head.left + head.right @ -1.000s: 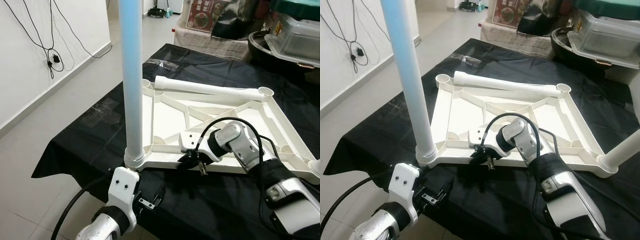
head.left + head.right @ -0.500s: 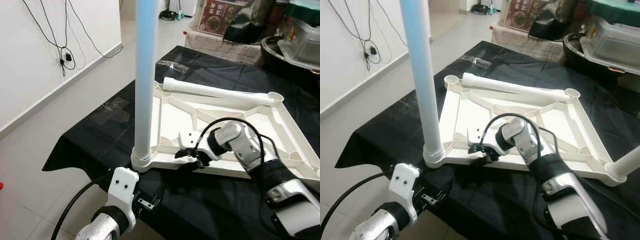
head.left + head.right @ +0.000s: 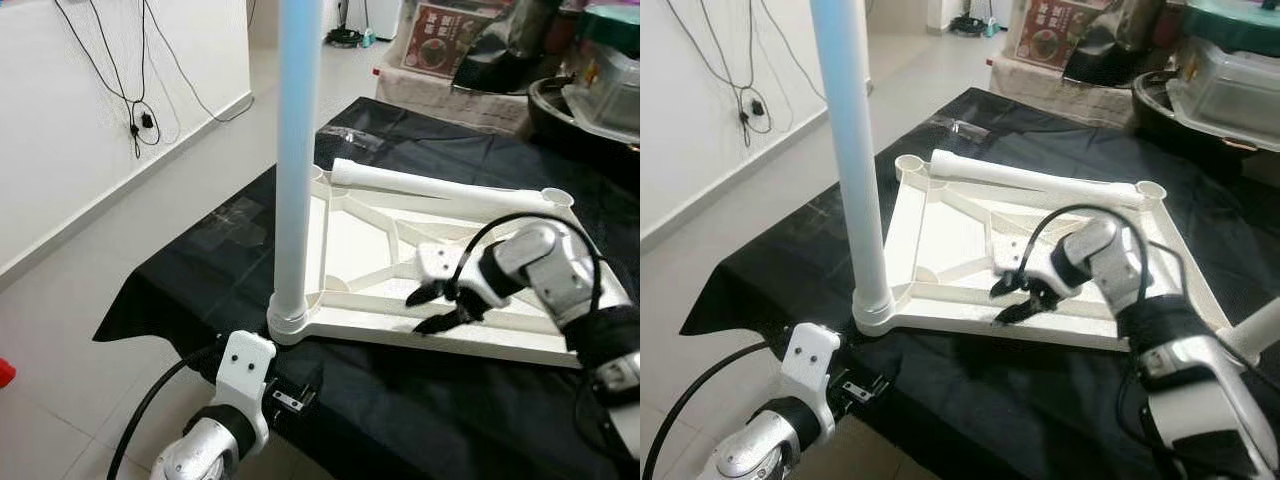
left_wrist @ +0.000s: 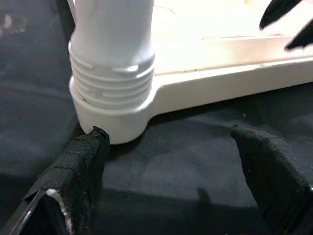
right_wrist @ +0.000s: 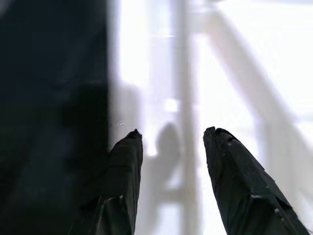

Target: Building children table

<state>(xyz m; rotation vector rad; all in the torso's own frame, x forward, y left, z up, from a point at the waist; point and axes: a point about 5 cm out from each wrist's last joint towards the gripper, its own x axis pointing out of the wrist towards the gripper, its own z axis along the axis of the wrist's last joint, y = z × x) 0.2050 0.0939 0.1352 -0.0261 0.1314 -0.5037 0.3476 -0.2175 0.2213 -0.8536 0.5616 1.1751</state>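
Note:
A white plastic table top (image 3: pixel 350 225) lies upside down on a black cloth. One white leg (image 3: pixel 296 180) stands upright in the near left corner socket (image 4: pixel 112 105). A second leg (image 3: pixel 440 186) lies along the far edge, and a third leg (image 3: pixel 1258 330) sticks out of the near right corner. My right gripper (image 3: pixel 418 312) hovers open just above the near rail (image 3: pixel 970 325), with nothing between its fingers (image 5: pixel 124 166). Below the table's edge, my left gripper (image 4: pixel 168 133) is open and empty, just in front of the socket.
The black cloth (image 3: pixel 190 270) ends close to me and at the left, above bare floor. A white wall with hanging cables (image 3: pixel 140 125) is on the left. Boxes and a clear bin (image 3: pixel 1230 85) crowd the far right. Clear wrapping (image 3: pixel 350 138) lies on the cloth's far side.
My right gripper has come off the near rail and moved right along it, a little higher. The head view has shifted slightly. The left gripper has stayed by the socket.

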